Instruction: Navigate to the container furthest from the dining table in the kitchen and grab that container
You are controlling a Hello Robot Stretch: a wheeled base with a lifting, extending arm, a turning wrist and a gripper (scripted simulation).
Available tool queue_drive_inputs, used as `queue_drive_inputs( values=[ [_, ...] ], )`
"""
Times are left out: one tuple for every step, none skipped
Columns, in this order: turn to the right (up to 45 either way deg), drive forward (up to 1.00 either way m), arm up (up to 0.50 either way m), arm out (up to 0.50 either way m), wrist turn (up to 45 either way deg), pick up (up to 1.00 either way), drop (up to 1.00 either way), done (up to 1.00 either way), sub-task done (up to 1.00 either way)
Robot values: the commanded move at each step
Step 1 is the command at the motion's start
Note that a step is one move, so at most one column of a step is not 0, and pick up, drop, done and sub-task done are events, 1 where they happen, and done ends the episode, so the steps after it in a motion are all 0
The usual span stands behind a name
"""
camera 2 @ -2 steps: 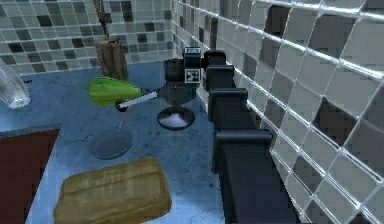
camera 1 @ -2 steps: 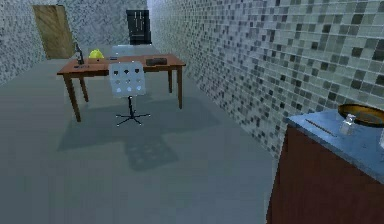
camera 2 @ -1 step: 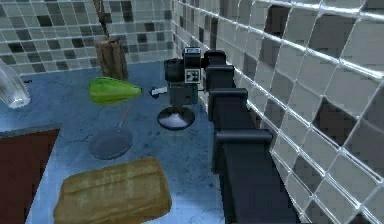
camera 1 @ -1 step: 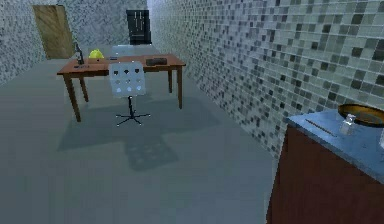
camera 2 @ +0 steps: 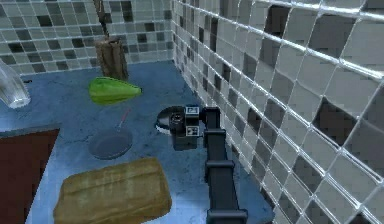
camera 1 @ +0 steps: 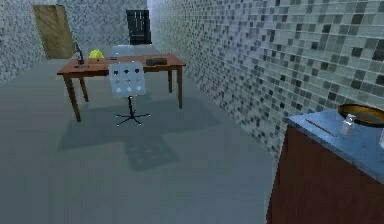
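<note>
Two views.
Forward: dining table (camera 1: 100, 68) standing well apart down room, counter (camera 1: 320, 135) showing at right edge.
Arm side: gripper (camera 2: 160, 122) hanging above counter, holding nothing, bare top behind tips. Green tapered thing (camera 2: 115, 88), likely container, lying near, just beside knife block (camera 2: 112, 58). Judging it light, rigid, slick, so gripping at tapered end.

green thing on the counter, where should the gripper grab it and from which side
Likely by its low, tapered end toward the tiled wall, coming from the near side where the gripper is: the green thing lies flat and wide, and the knife block stands close behind it, blocking the far side.
</note>
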Motion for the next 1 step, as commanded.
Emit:
queue_drive_inputs(
  values=[
    [0.0,0.0,0.0,0.0,0.0,1.0,0.0,0.0,0.0]
  ],
)
